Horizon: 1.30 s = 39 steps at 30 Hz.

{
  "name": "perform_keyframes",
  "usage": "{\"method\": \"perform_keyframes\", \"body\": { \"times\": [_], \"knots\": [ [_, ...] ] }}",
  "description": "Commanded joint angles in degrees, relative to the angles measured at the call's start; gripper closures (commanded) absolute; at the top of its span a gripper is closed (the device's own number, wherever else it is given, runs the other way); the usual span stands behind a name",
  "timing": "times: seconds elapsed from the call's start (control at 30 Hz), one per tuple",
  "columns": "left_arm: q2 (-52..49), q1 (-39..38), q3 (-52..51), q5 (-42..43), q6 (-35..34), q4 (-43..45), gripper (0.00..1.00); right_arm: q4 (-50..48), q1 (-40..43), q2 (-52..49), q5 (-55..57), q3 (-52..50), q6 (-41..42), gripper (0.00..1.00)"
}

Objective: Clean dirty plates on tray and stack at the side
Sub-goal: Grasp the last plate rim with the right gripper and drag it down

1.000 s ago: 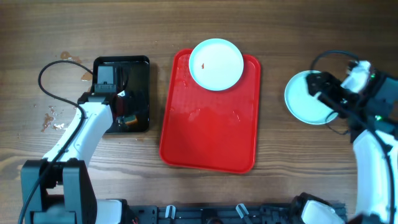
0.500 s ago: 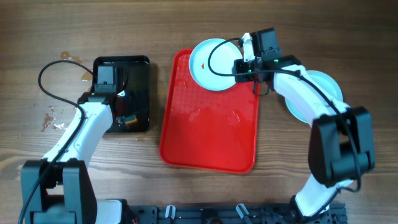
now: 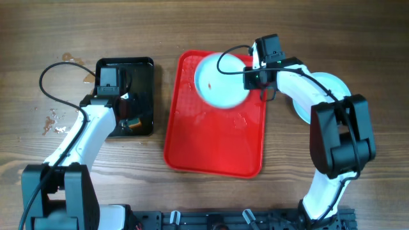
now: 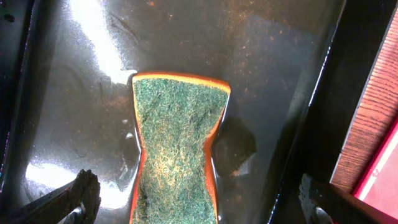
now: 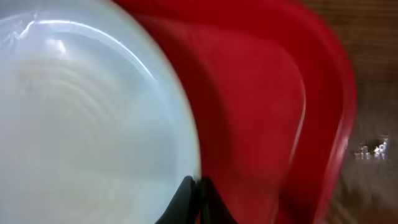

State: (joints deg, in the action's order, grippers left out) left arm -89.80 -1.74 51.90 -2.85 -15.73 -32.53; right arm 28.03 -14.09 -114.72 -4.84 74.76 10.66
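My right hand (image 5: 196,190) was clamped on the 3 o'clock rim of the round pale-blue plate (image 3: 220,80), at 12 o'clock on the large red rectangular plastic tray (image 3: 214,140) — my left hand (image 4: 198,186) hung open over the green sponge (image 4: 177,143).

No writing, label, brand, number or sign can be read in any view: the tray (image 3: 214,140), the plates (image 3: 220,80), the black tray (image 3: 144,89), the sponge (image 4: 177,149) and the table (image 3: 319,25) show none

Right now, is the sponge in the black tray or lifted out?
In the tray. The sponge lies flat on the black tray, green side up; the left gripper is open, fingers apart from it.
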Motion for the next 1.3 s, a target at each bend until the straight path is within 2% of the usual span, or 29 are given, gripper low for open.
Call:
{"method": "perform_keyframes", "body": {
  "times": [0.0, 0.2, 0.23, 0.3, 0.33, 0.4, 0.47, 0.57, 0.63, 0.77, 0.83, 0.87, 0.9, 1.0, 1.03, 1.1, 1.13, 1.17, 1.2, 1.23, 1.27],
  "knots": [
    [0.1, 0.3, 0.0, 0.5, 0.3, 0.2, 0.00, 7.8, 0.1, 3.3, -0.2, -0.2, 1.9, 0.96],
    [0.1, 0.3, 0.0, 0.5, 0.3, 0.2, 0.00, 25.3, -1.1, 6.7, -5.7, -0.2, 4.5, 0.95],
    [0.1, 0.3, 0.0, 0.5, 0.3, 0.2, 0.00, 25.9, -1.6, 6.7, -6.4, -0.2, 4.5, 0.92],
    [0.1, 0.3, 0.0, 0.5, 0.3, 0.2, 0.00, 26.3, -3.1, 6.7, -6.9, -0.2, 5.1, 0.76],
    [0.1, 0.3, 0.0, 0.5, 0.3, 0.2, 0.00, 26.3, -3.5, 6.7, -6.8, -0.2, 6.0, 0.64],
    [0.1, 0.3, 0.0, 0.5, 0.3, 0.2, 0.00, 26.2, -3.5, 6.7, -4.1, -0.2, 5.1, 0.60],
    [0.1, 0.3, 0.0, 0.5, 0.3, 0.2, 0.00, 26.7, -3.7, 8.0, -4.4, -0.2, -0.2, 0.65],
    [0.1, 0.3, 0.0, 0.5, 0.3, 0.2, 0.00, 26.5, -4.2, 16.8, -4.4, -0.2, -1.0, 0.63],
    [0.1, 0.3, 0.0, 0.5, 0.3, 0.2, 0.00, 24.8, -4.2, 28.4, -4.2, -0.2, 2.6, 0.52],
    [0.1, 0.3, 0.0, 0.5, 0.3, 2.5, 0.00, 25.7, -4.2, 36.7, -4.1, -0.2, 4.4, 0.38],
    [0.1, 0.3, 0.0, 0.5, 0.3, 3.2, 0.00, 28.3, -4.2, 36.1, -3.3, -0.2, 4.3, 0.38],
    [0.1, 0.2, 0.0, 2.4, -0.2, 3.1, 0.00, 28.9, -4.2, 35.7, -2.3, -0.2, 4.3, 0.38],
    [0.1, 0.1, 0.0, 9.0, -0.1, 0.1, 0.00, 29.2, -4.2, 35.3, -2.0, -0.2, 4.3, 0.38],
    [-0.5, 0.1, -0.3, 10.7, -0.1, -3.2, 0.00, 29.4, -4.2, 34.4, -2.0, -0.3, 4.4, 0.38],
    [-1.0, 0.1, -0.3, 7.3, -1.1, -5.0, 0.00, 29.2, -4.2, 34.3, -2.0, -0.3, 4.4, 0.37],
    [-2.0, 0.3, -0.3, -1.8, -7.7, -4.5, 0.00, 29.2, -4.2, 34.3, -2.0, -0.3, 4.4, 0.38],
    [-2.3, 0.3, -0.3, -2.0, -7.0, -2.9, 0.36, 29.3, -4.2, 34.3, -2.0, -0.3, 4.4, 0.38],
    [-2.4, 0.3, -0.3, -2.1, -7.0, -1.5, 0.56, 29.3, -4.2, 34.3, -2.0, -0.3, 4.4, 0.38],
    [-2.5, 0.3, -0.3, -2.3, -7.0, -0.1, 0.61, 29.3, -4.2, 34.3, -2.0, -0.3, 4.4, 0.38],
    [-2.6, 0.3, -0.3, -3.7, -7.0, 1.3, 0.94, 29.3, -4.2, 34.3, -2.1, -0.3, 4.4, 0.37],
    [-2.9, 0.3, -0.3, -6.1, -7.0, 2.2, 0.96, 29.3, -4.2, 34.3, -2.6, -0.3, 4.4, 0.38]
  ]
}}
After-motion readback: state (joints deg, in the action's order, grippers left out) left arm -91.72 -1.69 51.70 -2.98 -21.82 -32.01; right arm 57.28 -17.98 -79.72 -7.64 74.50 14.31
